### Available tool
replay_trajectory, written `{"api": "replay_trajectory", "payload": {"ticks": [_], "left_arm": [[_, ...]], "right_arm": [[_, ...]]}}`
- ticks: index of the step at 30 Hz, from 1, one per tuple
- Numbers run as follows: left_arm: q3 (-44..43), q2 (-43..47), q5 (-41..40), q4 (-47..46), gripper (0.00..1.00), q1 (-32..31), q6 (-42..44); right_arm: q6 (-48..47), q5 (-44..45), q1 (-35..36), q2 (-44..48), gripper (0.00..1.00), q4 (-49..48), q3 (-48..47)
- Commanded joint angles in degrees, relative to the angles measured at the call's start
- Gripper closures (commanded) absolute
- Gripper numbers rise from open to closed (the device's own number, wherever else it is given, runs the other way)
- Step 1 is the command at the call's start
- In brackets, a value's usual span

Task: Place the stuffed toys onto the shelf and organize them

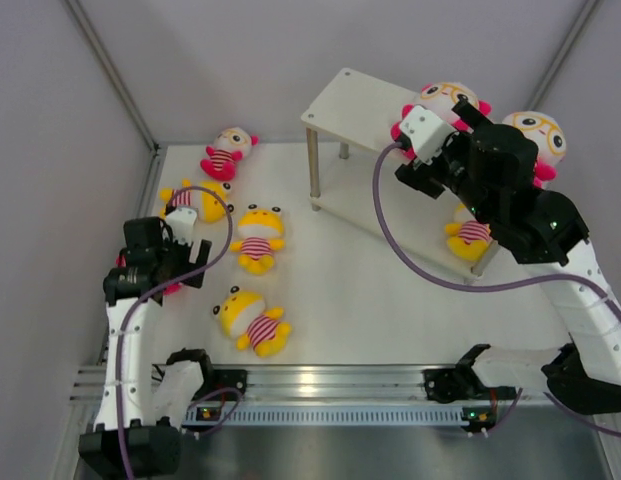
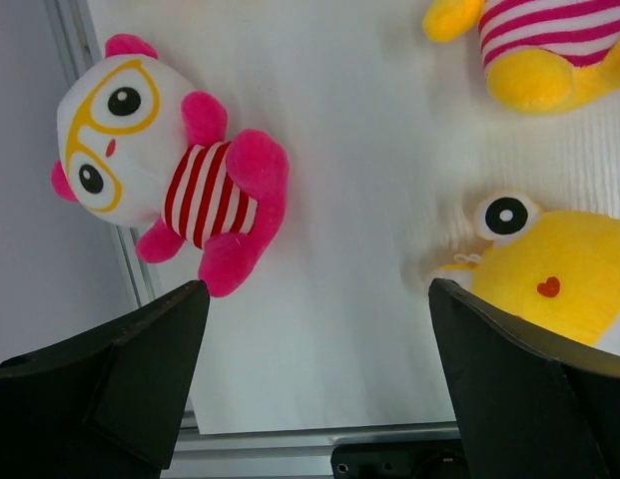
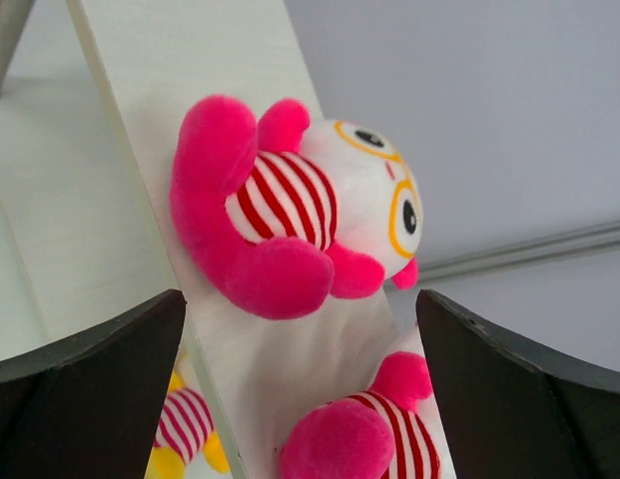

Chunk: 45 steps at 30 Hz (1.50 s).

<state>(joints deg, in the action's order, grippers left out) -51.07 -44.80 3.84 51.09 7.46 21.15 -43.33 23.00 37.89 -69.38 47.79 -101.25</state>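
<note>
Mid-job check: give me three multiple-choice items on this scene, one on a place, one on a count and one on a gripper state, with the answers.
1. Where on the shelf does its one yellow toy sit?
A) top board
B) lower board
C) hanging off a leg

2. How many yellow toys lie on the table, off the shelf?
A) one
B) five
C) three

3. The left gripper is:
A) open and empty
B) shut on a pink toy
C) shut on a yellow toy

Answers:
1 B: it shows beneath the top board.
2 C: three lie left of the shelf.
3 A: its fingers are spread above a pink toy without touching it.
</note>
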Motion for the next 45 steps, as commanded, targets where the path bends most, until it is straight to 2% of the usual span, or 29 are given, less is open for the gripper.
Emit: {"api": "replay_trajectory", "payload": {"ticks": [1, 4, 5, 7, 8, 12, 15, 19, 22, 23, 26, 31, 36, 38, 39, 41, 42, 45], "left_arm": [[-7.54, -7.3, 0.65, -1.34, 0.03, 0.27, 1.87], [-11.67, -18.44, -2.85, -2.57, 0.08, 0.18, 2.41], [-12.47, -20.49, -7.83, -3.27, 0.08, 0.18, 2.58], [-14.05, -26.18, -12.16, -5.73, 0.06, 0.18, 3.28], [-14.32, -28.05, -16.97, -7.04, 0.05, 0.36, 3.55], [-18.87, -36.66, -20.54, -9.61, 0.01, 1.93, 3.56], [-20.3, -40.89, -18.52, -9.69, 0.01, 5.18, 1.01], [-16.18, -38.71, -14.3, -9.61, 0.01, 9.66, 1.18], [-12.48, -35.63, -8.95, -9.69, 0.01, 14.32, 2.67], [-11.78, -35.28, -7.45, -9.69, 0.01, 17.81, 3.45], [-12.64, -37.46, -1.66, -9.61, 0.01, 23.62, 4.08], [-13.88, -42.73, 10.28, -9.78, 0.01, 25.32, 6.71], [-17.3, -52.91, 13.65, -11.45, 0.03, 25.41, 4.87], [-18.62, -57.04, 13.13, -11.8, 0.13, 26.28, 2.42], [-18.8, -57.94, 13.48, -11.8, 0.36, 26.55, 1.8], [-17.93, -57.69, 16.1, -11.8, 0.7, 27.34, 1.53], [-17.32, -56.73, 16.9, -11.8, 0.91, 27.51, 1.88], [-14.15, -50.5, 17.61, -11.72, 0.95, 27.87, 3.02]], "right_arm": [[2.02, 3.27, 3.67, 2.06, 0.0, -9.9, -1.23], [1.67, 3.45, 8.33, 4.08, 0.01, -13.15, 2.1], [1.58, 3.36, 10.86, 5.13, 0.01, -15.25, 4.2], [0.97, 3.28, 13.69, 6.01, 0.01, -17.37, 7.19], [0.71, 3.19, 15.96, 6.62, 0.01, -19.03, 8.17], [0.35, 3.19, 19.41, 7.16, 0.01, -22.39, 11.86], [-0.08, 3.01, 20.82, 6.37, 0.01, -22.48, 13.36], [-0.35, 3.89, 22.05, 4.53, 0.01, -22.74, 13.89], [-0.17, 2.49, 22.75, 3.65, 0.01, -23.0, 14.41], [-0.17, 1.79, 22.93, 3.47, 0.01, -23.35, 14.59], [-0.61, 1.08, 23.19, 2.15, 0.0, -23.97, 15.38], [-0.61, 1.78, 23.55, -1.01, 0.0, -23.62, 14.68], [-0.17, 1.52, 23.72, -2.68, 0.01, -24.23, 15.99], [0.61, 0.12, 23.81, -3.21, 0.01, -24.59, 16.35], [1.14, -0.67, 23.81, -3.56, 0.01, -24.59, 16.26], [3.16, -3.73, 23.9, -3.74, 0.01, -24.5, 16.17], [3.86, -4.89, 23.99, -3.83, 0.01, -24.24, 16.44], [5.62, -9.28, 24.42, -3.3, 0.01, -25.46, 18.45]]}}
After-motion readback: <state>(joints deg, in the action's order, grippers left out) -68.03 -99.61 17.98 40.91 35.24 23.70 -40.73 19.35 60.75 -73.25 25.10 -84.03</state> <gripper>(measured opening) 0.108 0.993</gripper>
